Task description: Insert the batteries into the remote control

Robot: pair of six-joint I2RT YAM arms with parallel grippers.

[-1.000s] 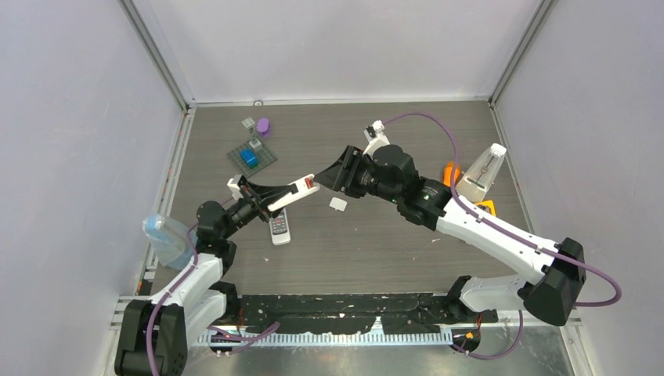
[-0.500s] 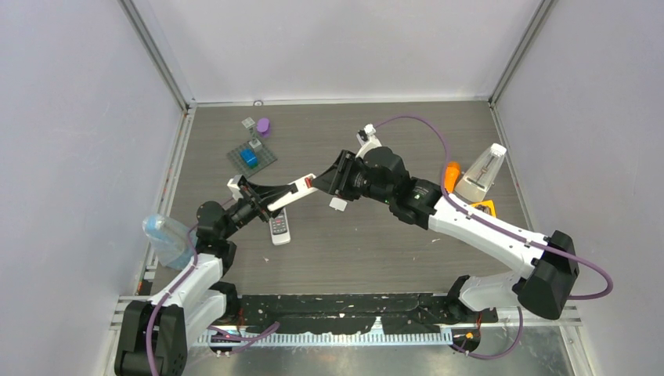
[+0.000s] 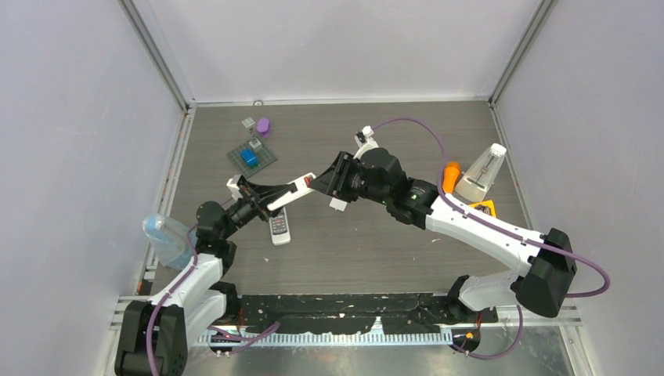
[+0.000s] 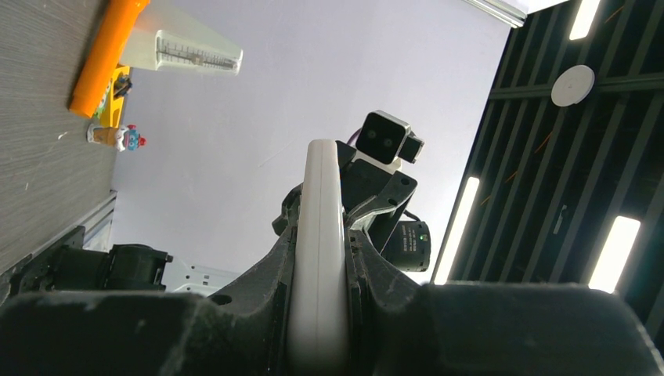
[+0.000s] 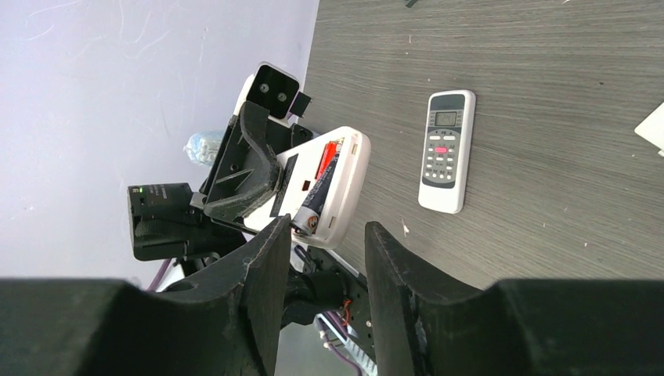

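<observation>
Shifted toward 9 o'clock in the overhead view since a second ago, fingers drawn closer together: right gripper (image 3: 317, 182), now just beside the raised end of the white remote control (image 3: 294, 190). Held clear of the table by the left gripper (image 3: 265, 200), fingers clamped on its flanks, long axis running 8 to 2 o'clock. From the right wrist: back compartment open toward the right fingers (image 5: 258, 266), one red-and-dark battery (image 5: 317, 192) lying in it lengthwise, 1 to 7 o'clock, lower end just above the gap; fully seated or not, cannot tell. Right fingers apart, nothing gripped between them. Better placed to press that cell home, by appearances: the right arm, target dead ahead at 12 o'clock. Second, button-faced remote (image 5: 447, 149) flat on the table at 2 o'clock.
</observation>
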